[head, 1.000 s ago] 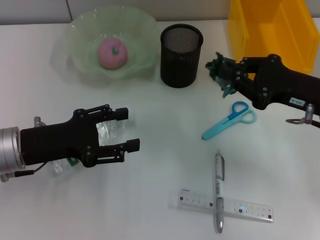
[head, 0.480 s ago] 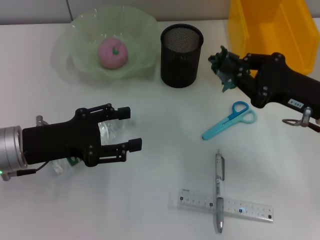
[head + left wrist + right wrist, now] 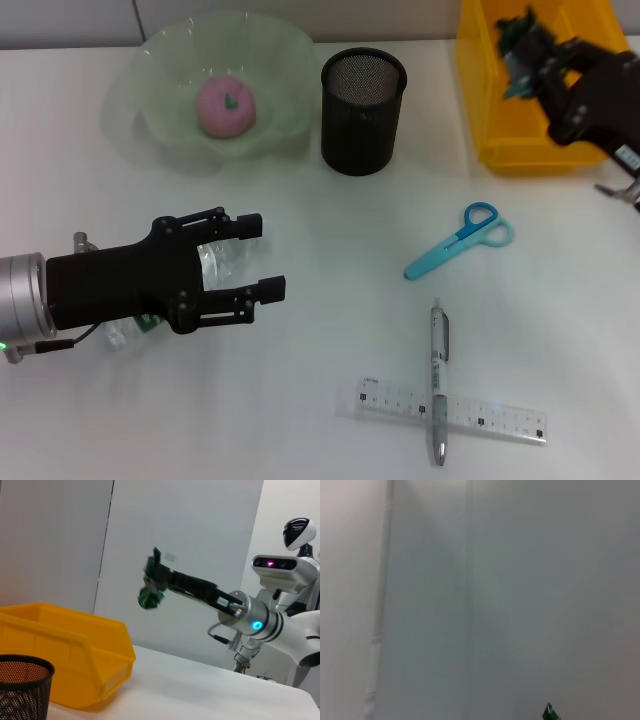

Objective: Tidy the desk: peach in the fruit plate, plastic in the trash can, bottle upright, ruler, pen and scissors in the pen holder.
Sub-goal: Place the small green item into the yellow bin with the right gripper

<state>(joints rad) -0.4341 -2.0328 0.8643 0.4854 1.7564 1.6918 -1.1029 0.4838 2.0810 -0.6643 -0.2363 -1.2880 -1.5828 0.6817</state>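
Right end effector point(image 3: 515, 50) grasps green plastic point(image 3: 149, 596) above yellow bin point(image 3: 520, 110); left end effector point(image 3: 262, 258) released over bottle point(image 3: 215, 262).

Before us, peach point(image 3: 227, 106) in fruit plate point(image 3: 283, 50), pen holder point(image 3: 363, 98) to its right, pen point(image 3: 438, 384) across ruler point(image 3: 500, 412).

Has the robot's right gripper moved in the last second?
Yes. The right gripper, holding green plastic, went from beside the pen holder to above the yellow bin.
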